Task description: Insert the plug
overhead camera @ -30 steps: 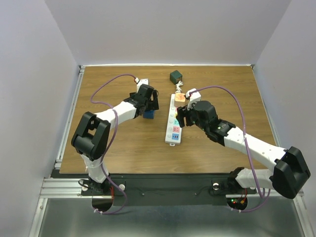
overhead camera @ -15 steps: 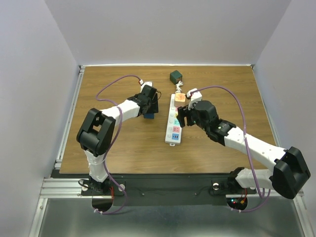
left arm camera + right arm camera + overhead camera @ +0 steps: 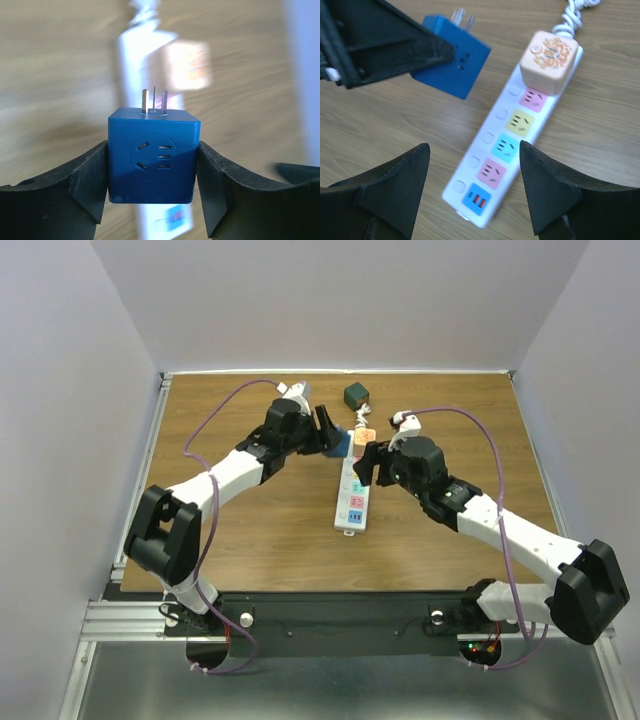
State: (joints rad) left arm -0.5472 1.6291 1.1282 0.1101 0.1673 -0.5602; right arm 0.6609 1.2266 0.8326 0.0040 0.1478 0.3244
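My left gripper [image 3: 152, 150] is shut on a blue cube plug [image 3: 152, 155], its three metal prongs pointing away from the camera. In the top view the blue cube plug [image 3: 338, 445] hangs at the left side of the white power strip [image 3: 352, 502], near its far end, held by the left gripper [image 3: 330, 435]. A peach cube adapter [image 3: 365, 437] sits in the strip's far socket. My right gripper [image 3: 474, 146] is open above the power strip [image 3: 495, 150], one finger to each side and clear of it. The coloured sockets below the peach adapter [image 3: 551, 55] show no plugs.
A dark green cube [image 3: 356, 395] lies beyond the strip near the back of the wooden table [image 3: 260, 530]. The strip's coiled white cord [image 3: 572, 12] runs off past the adapter. Purple cables loop over both arms. White walls enclose the table.
The left arm has lifted the blue plug off the table and carried it right and farther back, up to the strip's far end. The right gripper has shifted slightly toward the back.
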